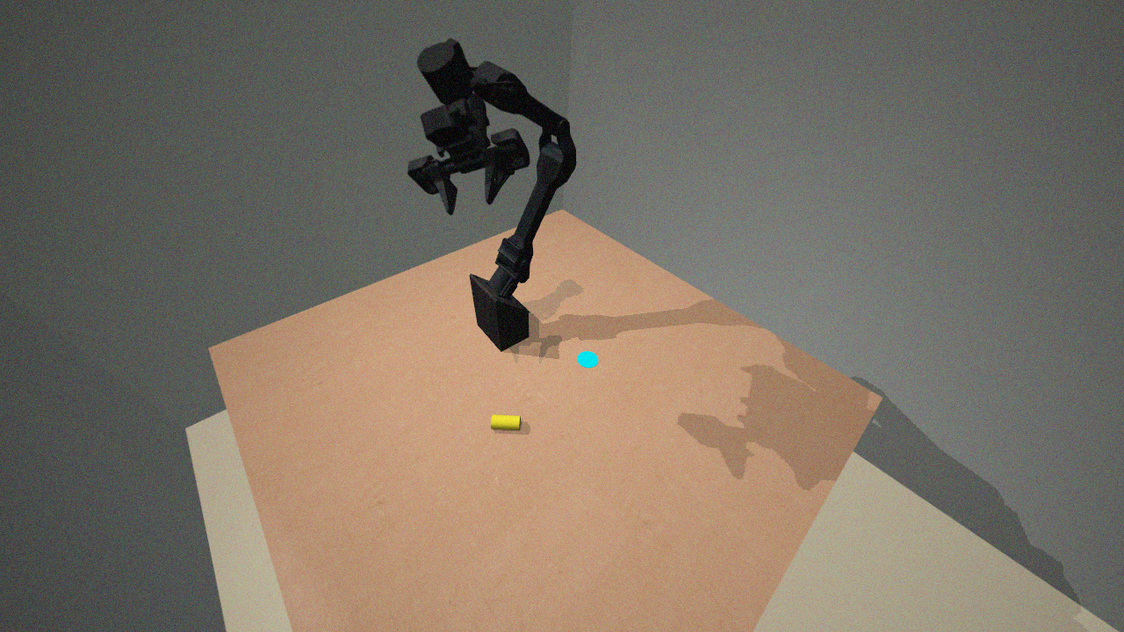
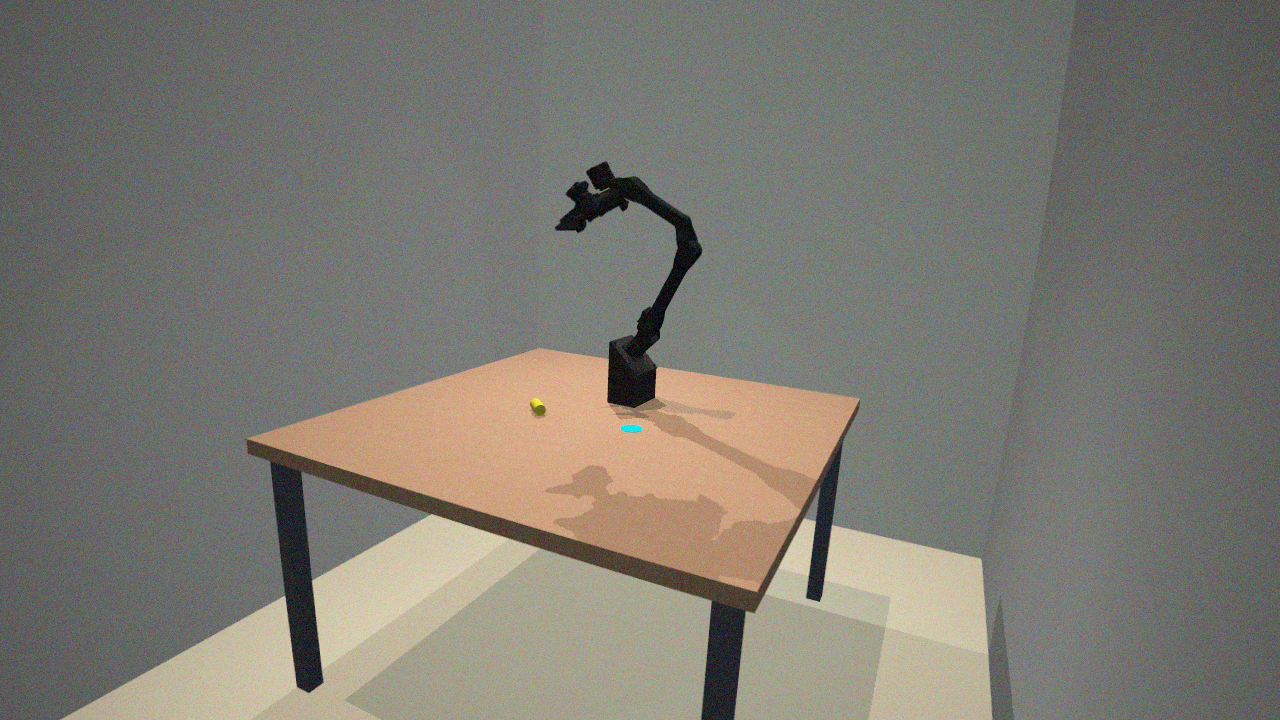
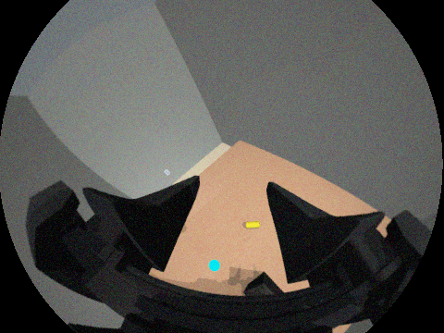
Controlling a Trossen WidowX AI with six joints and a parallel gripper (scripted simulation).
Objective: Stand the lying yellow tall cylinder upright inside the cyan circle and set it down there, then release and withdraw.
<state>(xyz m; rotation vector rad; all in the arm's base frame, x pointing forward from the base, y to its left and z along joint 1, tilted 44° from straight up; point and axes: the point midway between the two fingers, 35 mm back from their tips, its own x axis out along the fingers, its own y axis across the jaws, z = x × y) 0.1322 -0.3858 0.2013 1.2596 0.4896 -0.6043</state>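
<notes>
Overhead, Open Claw Hangs Above Counter as Cylinder Lies Flat

The black claw [image 1: 470, 209] [image 2: 556, 228] [image 3: 233, 183] is held high above the wooden counter [image 1: 392, 503] [image 2: 429, 447] [image 3: 227, 185], its two pointed fingers spread apart with nothing between them. In the top view the fingertips point down the picture; in the exterior view they slope downward at the end of the bent arm [image 1: 542, 196] [image 2: 666, 295]. The arm curves up from a dark block-shaped base [image 1: 502, 322] [image 2: 631, 385] [image 3: 264, 284] standing on the counter. Below, the yellow cylinder [image 1: 505, 421] [image 2: 537, 406] [image 3: 252, 225] lies on its side on the counter, outside the cyan circle [image 1: 587, 359] [image 2: 631, 428] [image 3: 214, 265] and well apart from it. The flat circle is near the base, with nothing standing on it. The wrist view takes in both cylinder and circle through the gap separating the fingers. Shadows of the arm stretch across the counter, one broad patch reaching its edge. Dark legs [image 2: 297, 573] carry the counter over a pale floor [image 1: 927, 549] [image 2: 196, 626], with plain gray walls [image 1: 864, 196] [image 2: 787, 223] [image 3: 301, 69] behind.
</notes>
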